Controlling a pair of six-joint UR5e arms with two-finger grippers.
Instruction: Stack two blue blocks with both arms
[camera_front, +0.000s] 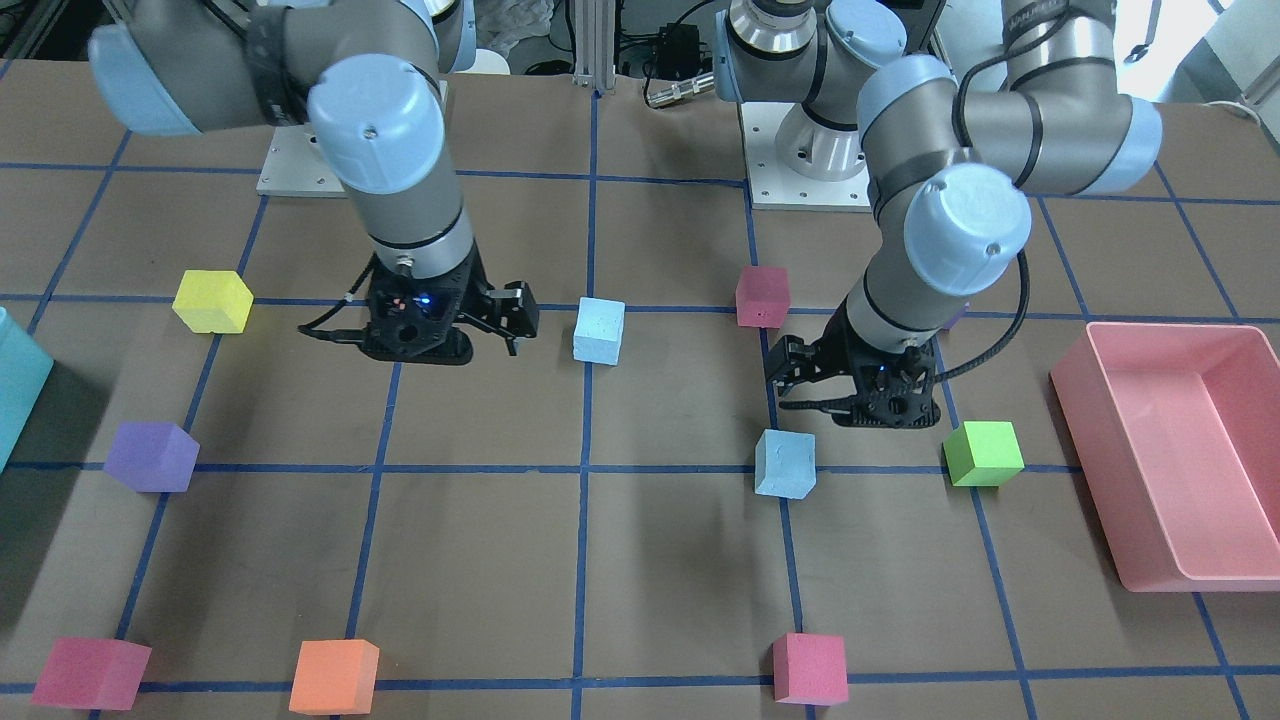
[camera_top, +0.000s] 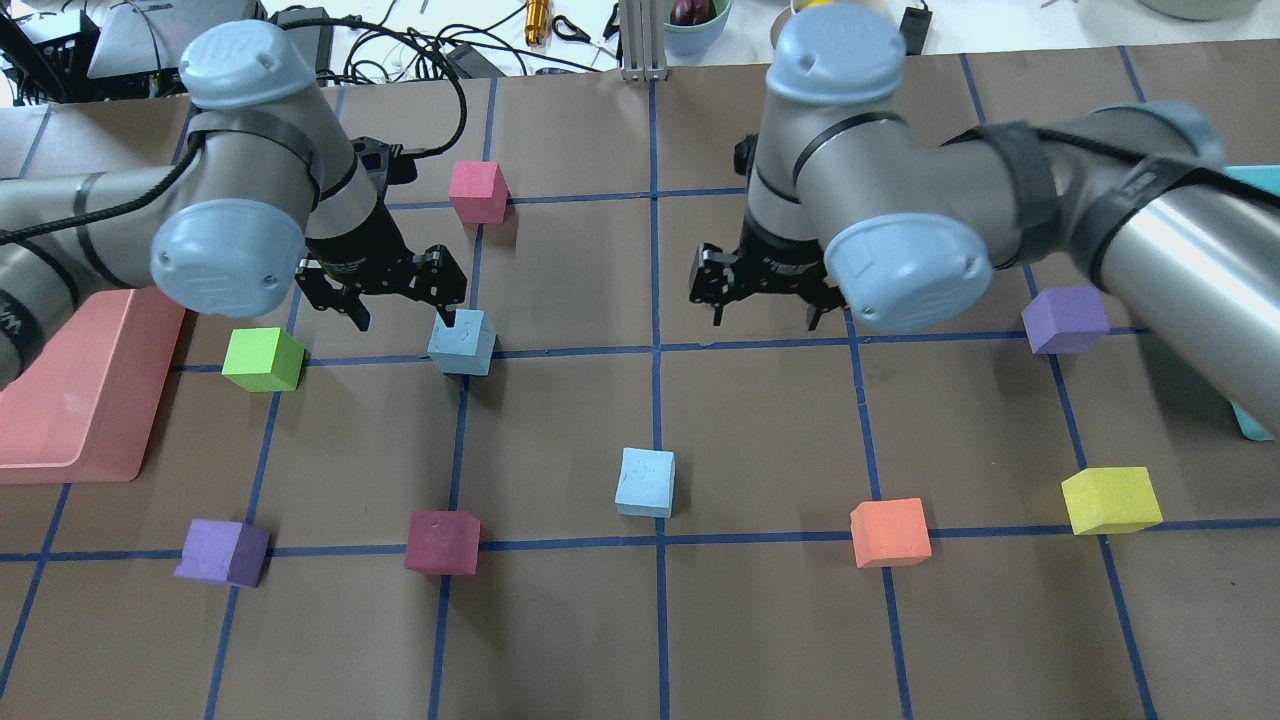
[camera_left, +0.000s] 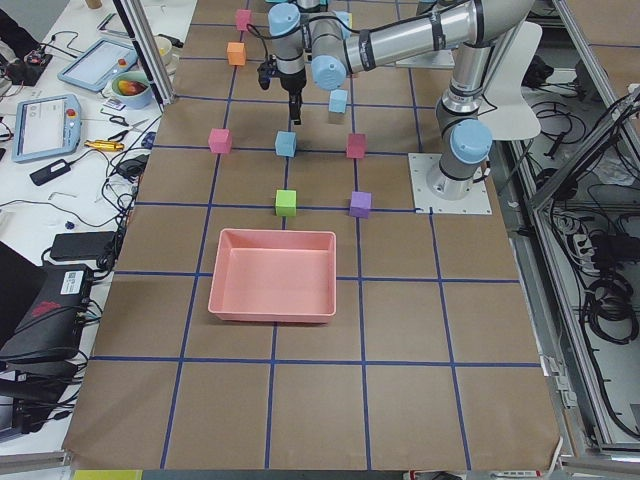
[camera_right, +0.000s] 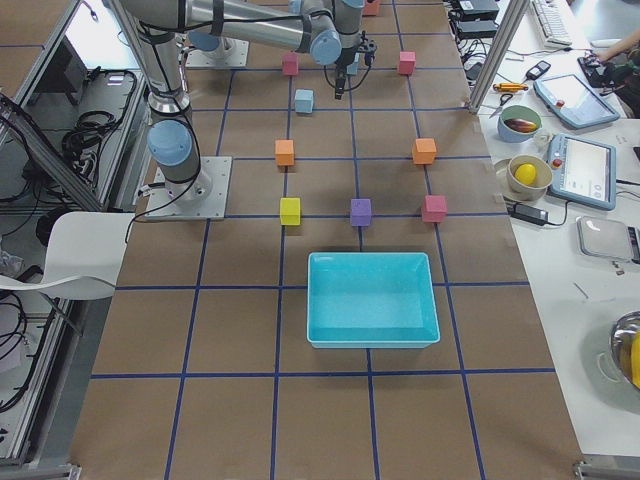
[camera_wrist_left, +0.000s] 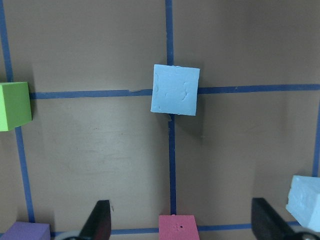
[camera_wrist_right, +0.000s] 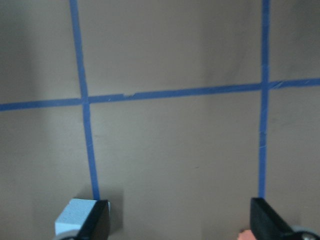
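One blue block (camera_top: 462, 342) lies on a blue tape line in the left half of the table. My left gripper (camera_top: 402, 315) hovers just beside it, open and empty. In the left wrist view this block (camera_wrist_left: 175, 90) lies ahead of the open fingers (camera_wrist_left: 100, 222), not between them. The second blue block (camera_top: 645, 482) sits near the table's middle, closer to the robot. My right gripper (camera_top: 765, 312) is open and empty above bare table, apart from both blocks. In the right wrist view most of the second blue block (camera_wrist_right: 75, 216) shows, at the bottom by the left finger.
A pink bin (camera_top: 70, 400) stands at the far left and a teal bin (camera_right: 372, 300) at the far right. Green (camera_top: 262, 358), pink (camera_top: 478, 190), maroon (camera_top: 442, 542), orange (camera_top: 890, 532), yellow (camera_top: 1110, 500) and two purple cubes (camera_top: 1065, 320) are scattered around.
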